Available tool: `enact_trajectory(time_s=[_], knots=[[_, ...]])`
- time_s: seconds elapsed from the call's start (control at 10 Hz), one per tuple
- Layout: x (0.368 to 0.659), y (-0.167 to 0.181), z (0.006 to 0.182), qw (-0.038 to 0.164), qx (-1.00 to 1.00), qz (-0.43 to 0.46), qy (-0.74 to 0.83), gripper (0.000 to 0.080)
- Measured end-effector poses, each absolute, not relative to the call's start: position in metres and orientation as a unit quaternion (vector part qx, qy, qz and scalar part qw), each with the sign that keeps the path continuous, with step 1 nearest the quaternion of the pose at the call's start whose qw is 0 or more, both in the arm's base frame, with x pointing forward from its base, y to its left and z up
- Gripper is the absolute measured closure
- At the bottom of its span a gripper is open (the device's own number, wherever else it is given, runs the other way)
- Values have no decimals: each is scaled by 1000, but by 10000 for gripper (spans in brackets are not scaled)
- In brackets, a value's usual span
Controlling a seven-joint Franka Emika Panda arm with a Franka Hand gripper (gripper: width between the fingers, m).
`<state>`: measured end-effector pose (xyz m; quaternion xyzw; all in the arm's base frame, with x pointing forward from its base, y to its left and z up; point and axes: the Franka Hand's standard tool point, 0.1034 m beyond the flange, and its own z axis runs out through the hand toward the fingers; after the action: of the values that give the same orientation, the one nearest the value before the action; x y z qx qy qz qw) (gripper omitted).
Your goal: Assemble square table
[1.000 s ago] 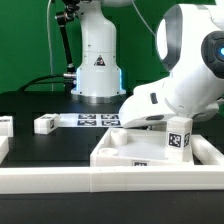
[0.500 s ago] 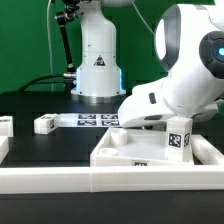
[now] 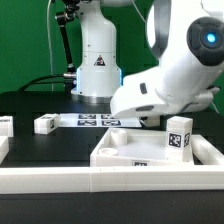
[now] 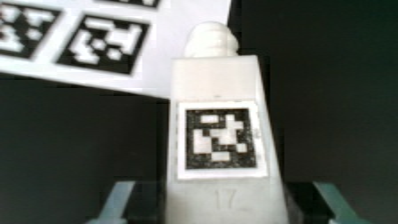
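Jaws of mine were closed part-way on a white leg [image 4: 221,130], with my fingers [image 4: 128,205] on either side of its near end in the wrist view. Its black-and-white tag faced my wrist camera, and a rounded peg stood out of its far end. In the exterior view the leg was mostly hidden under my hand, behind the square tabletop [image 3: 110,152], toward that view's right. Whether it touched the slab I could not tell. The tabletop lay flat on the black table [image 3: 40,145], a tag on its front wall. A second leg [image 3: 45,124] lay well apart toward the exterior view's left, just beside the marker board [image 3: 95,120]. A white rail [image 3: 100,182] ran along the front.
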<state>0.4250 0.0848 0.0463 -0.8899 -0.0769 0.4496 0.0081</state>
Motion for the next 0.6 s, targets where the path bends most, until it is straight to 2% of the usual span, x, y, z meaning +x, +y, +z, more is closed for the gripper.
enact_trajectory(time_s=[0.2, 0.3, 0.4, 0.6], knots=[[437, 71, 76, 27, -884, 460, -73, 509], [441, 63, 84, 35, -885, 458, -70, 509], [444, 55, 86, 41, -889, 451, -64, 509], [446, 54, 83, 40, -893, 444, -60, 509]])
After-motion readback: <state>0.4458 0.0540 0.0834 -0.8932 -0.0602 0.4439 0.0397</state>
